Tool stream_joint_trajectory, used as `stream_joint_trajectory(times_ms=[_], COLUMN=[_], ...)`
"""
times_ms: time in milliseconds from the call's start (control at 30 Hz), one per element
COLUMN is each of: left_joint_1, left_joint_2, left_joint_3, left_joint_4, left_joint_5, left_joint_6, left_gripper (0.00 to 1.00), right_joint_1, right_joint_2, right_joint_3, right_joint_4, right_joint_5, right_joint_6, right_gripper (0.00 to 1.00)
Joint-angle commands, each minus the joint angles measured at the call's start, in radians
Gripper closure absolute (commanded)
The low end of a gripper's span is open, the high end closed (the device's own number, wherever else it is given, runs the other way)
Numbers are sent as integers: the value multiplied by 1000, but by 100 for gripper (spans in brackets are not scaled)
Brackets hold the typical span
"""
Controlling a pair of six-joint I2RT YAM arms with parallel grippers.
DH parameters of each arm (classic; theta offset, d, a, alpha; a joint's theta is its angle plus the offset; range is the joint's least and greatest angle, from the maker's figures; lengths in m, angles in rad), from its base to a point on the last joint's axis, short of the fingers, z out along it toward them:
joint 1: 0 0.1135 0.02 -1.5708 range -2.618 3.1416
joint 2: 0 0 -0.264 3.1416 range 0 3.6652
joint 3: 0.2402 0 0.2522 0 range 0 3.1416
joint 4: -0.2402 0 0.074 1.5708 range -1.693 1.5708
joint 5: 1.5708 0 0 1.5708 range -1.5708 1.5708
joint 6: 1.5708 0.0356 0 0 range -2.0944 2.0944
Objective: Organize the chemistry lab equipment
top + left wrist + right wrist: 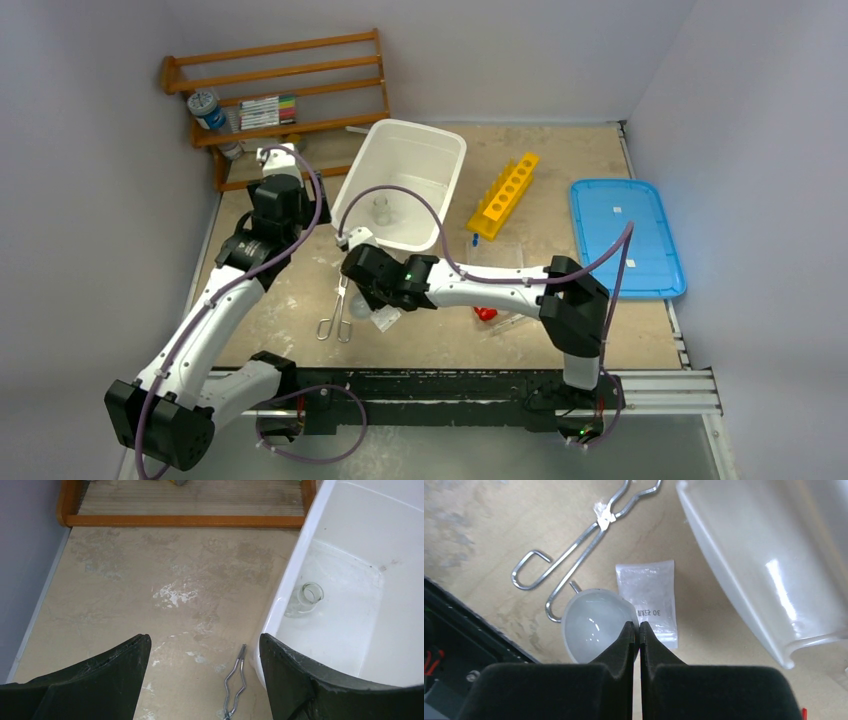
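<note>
The left gripper (203, 637) is hanging released, the metal tongs (234, 685) lying between its fingers and the tiny glass jar (307, 597) sitting in the white tub (287, 580) beyond its right finger, while the right gripper (639, 626) is holding its fingers clenched together at the round dish (591, 622) edge, with a plastic packet (649, 595) lying just beyond the tips.

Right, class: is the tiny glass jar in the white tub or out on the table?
In. The glass jar rests inside the white tub, on its floor; top and left wrist views agree.
</note>
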Motion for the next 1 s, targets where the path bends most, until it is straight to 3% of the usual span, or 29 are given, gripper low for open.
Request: stream_joint_trajectory(times_ms=[0, 333, 600, 967], left_joint_1=[8, 67, 75, 88], left_joint_2=[1, -6, -1, 8], left_joint_3=[16, 15, 13, -4], left_joint_4=[6, 6, 9, 46], left_joint_5=[-64, -79, -89, -80], left_joint_6=[-26, -79, -77, -64], left_gripper=[21, 20, 20, 20], right_joint_1=[-2, -23, -195, -445], right_joint_2=[-57, -175, -241, 27], right_joint_3=[73, 165, 220, 468], right_joint_4=[-24, -53, -1, -6], right_joint_5=[26, 10, -60, -29], right_joint_6=[-40, -146, -233, -393], right_gripper=[100, 100, 100, 100])
